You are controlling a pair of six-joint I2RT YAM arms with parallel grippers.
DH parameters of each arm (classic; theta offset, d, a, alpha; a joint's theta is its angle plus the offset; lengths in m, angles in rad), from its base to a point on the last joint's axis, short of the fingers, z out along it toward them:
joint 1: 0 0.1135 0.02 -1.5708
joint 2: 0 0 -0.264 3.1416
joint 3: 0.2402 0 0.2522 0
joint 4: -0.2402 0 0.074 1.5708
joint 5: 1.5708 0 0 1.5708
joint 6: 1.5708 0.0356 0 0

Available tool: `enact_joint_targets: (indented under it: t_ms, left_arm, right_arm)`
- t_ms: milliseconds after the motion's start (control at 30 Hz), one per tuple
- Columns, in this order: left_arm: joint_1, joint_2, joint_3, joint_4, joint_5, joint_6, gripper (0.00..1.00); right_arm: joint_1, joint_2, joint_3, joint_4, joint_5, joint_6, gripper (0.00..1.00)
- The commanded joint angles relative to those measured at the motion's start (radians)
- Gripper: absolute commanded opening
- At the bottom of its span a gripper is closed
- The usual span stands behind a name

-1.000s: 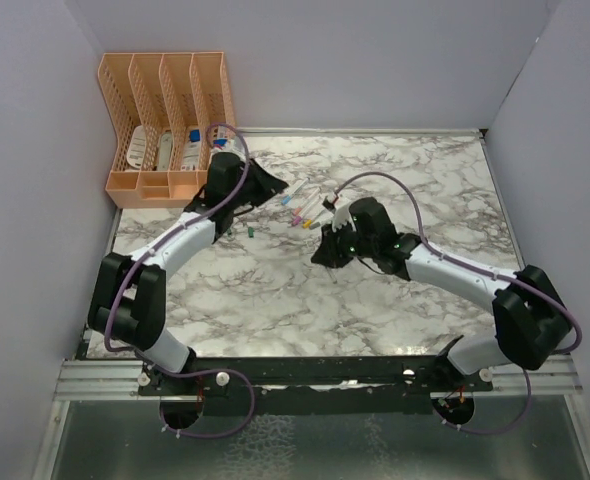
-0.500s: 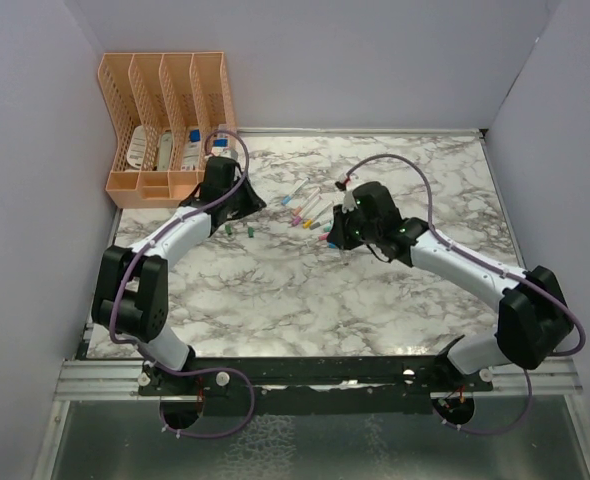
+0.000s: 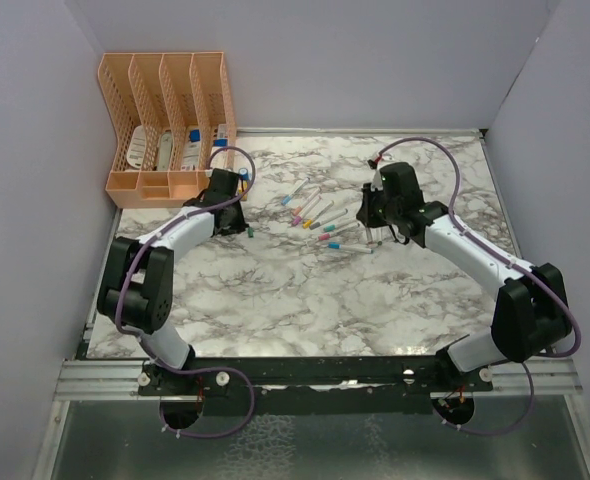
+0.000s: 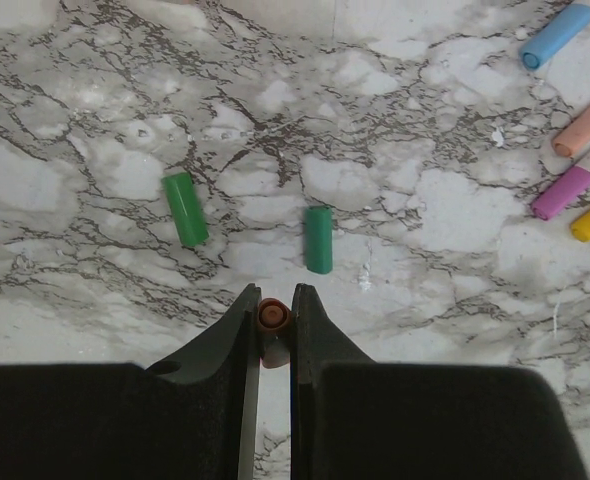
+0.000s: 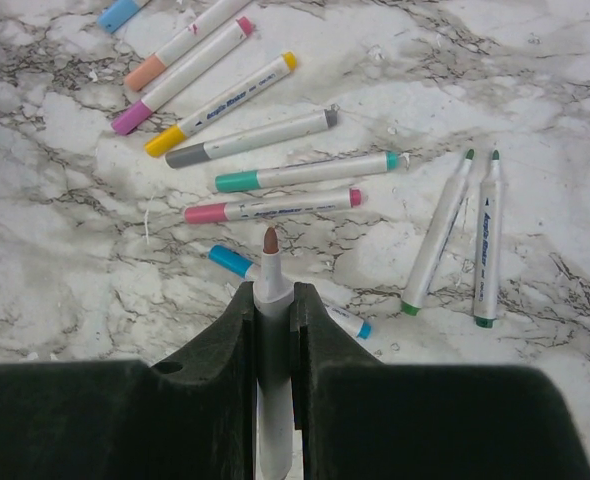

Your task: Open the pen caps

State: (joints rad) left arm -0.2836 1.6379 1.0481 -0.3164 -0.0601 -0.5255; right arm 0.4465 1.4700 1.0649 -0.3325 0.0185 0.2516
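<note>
Left arm: the left gripper [image 4: 273, 295] is seen pressed together, its fingertips pinched on a brown cap [image 4: 272, 316].
Held cap: the brown cap is gripped end-on between the two black fingers, its open mouth turned towards the wrist camera, above the marble table [image 3: 275, 290].
Loose caps: a bright green cap [image 4: 185, 208] and a teal-green cap [image 4: 318, 239] are laid flat on the marble just ahead of the left gripper, apart from each other and touched by nothing.
Right arm: the right gripper [image 5: 272, 290] is closed around a white pen barrel [image 5: 271, 275], which is clamped lengthwise between the fingers.
Held pen: its brown tip [image 5: 270, 240] is bared and pointed away from the wrist, over the row of pens.
Capped pens: a blue cap [image 5: 122, 14], an orange cap [image 5: 147, 73], a magenta cap [image 5: 132, 117], a yellow cap [image 5: 165, 140], a grey cap [image 5: 187, 155], a teal cap [image 5: 240, 181] and a pink cap [image 5: 206, 212] are seen seated on pens lying side by side on the marble; a second blue cap [image 5: 229, 260] is seated on a pen partly hidden behind the right fingers.
Uncapped pens: two green-tipped pens [image 5: 440, 232] are laid close together to the right of the row, tips bared.
Far left corner: a peach file organiser [image 3: 165, 75] is stood against the wall, beyond the left gripper.
</note>
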Motion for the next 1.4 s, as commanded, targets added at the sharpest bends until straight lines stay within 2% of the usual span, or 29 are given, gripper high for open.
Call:
enact_joint_targets:
  t_ms: [0,267,500,700,833,967,1367]
  left_arm:
    - [0.008,0.066,0.05,-0.015,-0.083,0.052,0.0]
    - [0.017,0.149,0.09,-0.008,-0.085,0.068,0.01]
    - [0.018,0.179,0.105,-0.004,-0.059,0.07,0.14]
    - [0.019,0.185,0.106,-0.007,-0.048,0.07,0.31]
    - [0.021,0.177,0.111,-0.015,-0.046,0.073,0.36]
    - [0.021,0.123,0.123,-0.031,-0.044,0.067,0.36]
    - [0.021,-0.177,0.134,-0.05,0.047,0.018,0.37]
  right_arm:
    - [-0.018,0.002,0.023,-0.013,0.024,-0.018,0.01]
    - [-0.069,0.008,0.027,-0.009,0.02,-0.017,0.01]
    - [-0.125,0.028,0.034,-0.006,0.005,-0.011,0.01]
    - [-0.17,0.06,0.044,0.003,-0.007,-0.005,0.01]
    - [-0.193,0.08,0.051,0.012,-0.001,-0.004,0.01]
    - [-0.226,0.107,0.057,0.031,0.024,0.001,0.01]
    - [-0.323,0.296,0.137,0.039,0.102,-0.013,0.01]
